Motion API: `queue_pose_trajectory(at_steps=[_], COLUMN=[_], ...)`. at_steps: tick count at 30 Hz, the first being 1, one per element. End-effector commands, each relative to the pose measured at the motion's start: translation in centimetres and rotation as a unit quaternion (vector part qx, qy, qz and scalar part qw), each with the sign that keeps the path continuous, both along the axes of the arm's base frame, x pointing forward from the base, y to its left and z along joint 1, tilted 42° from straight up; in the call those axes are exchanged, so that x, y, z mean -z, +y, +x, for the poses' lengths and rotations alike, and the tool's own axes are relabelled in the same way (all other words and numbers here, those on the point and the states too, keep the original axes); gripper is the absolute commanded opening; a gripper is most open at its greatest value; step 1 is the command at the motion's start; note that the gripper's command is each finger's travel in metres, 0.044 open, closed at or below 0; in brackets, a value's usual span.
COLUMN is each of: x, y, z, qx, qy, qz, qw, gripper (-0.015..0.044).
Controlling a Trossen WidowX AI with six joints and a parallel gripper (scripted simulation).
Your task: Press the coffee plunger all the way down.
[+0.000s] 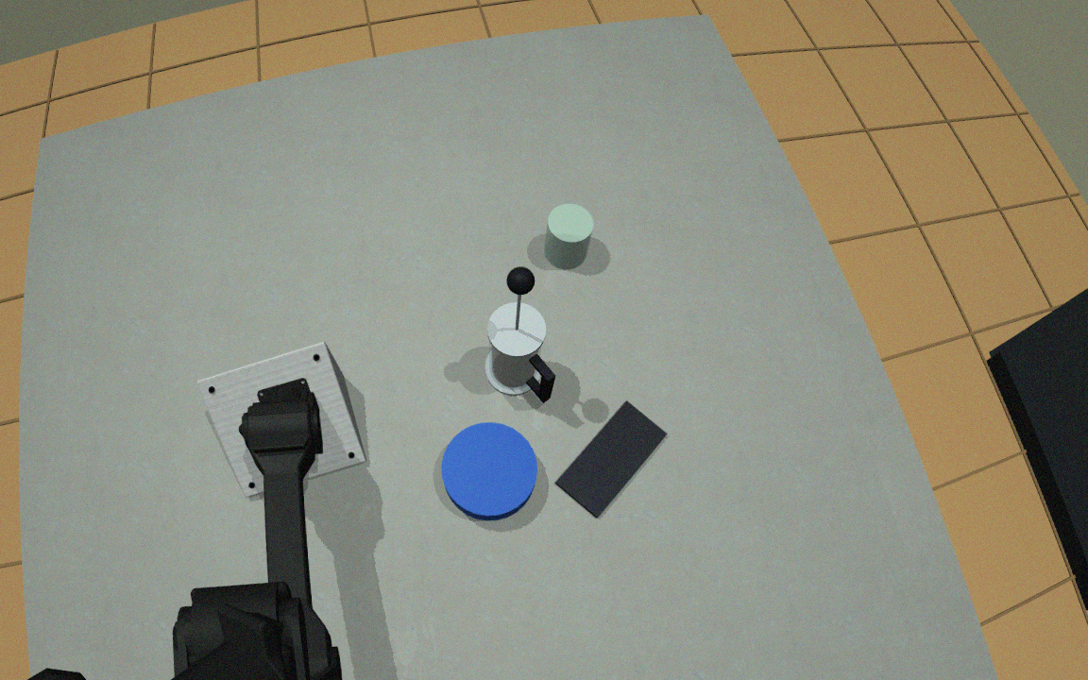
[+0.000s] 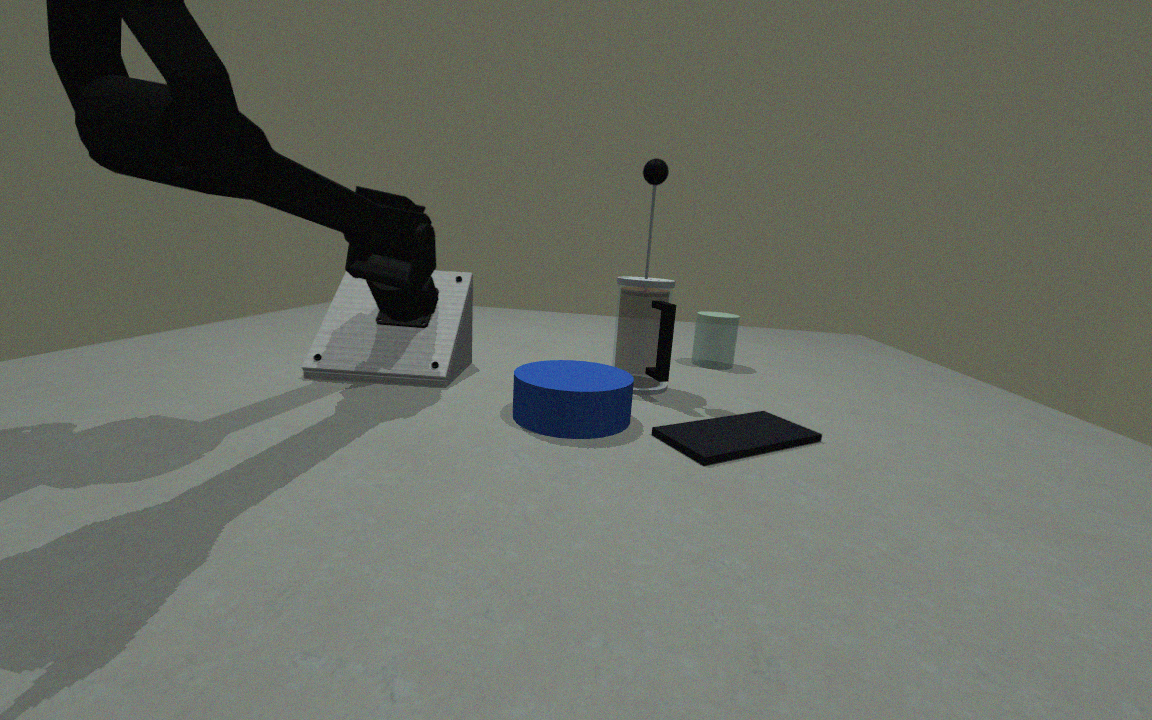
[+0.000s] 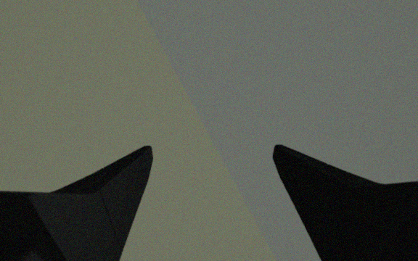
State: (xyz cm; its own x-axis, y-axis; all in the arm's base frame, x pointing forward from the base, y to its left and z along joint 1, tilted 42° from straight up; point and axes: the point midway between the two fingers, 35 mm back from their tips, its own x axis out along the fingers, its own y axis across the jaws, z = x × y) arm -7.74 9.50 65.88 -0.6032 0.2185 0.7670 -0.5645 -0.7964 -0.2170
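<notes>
Grey table, with arm bolted to wedge base. Blue disc and black slab just beside coffee press, upright mid-table. Plunger knob fully raised. Green cylinder near, behind press. Gripper spread wide, empty, facing walls.

The bench was pale grey, the puck bright blue, the cup mint green, the slab near black, the floor tan-tiled.
</notes>
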Motion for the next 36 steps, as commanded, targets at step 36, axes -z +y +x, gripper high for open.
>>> queue_pose_trajectory(at_steps=[36], x=[27.0], y=[24.5], z=[25.7], qx=[0.515], qy=[0.354], qz=[-0.509], qw=[0.592], gripper=[0.0440])
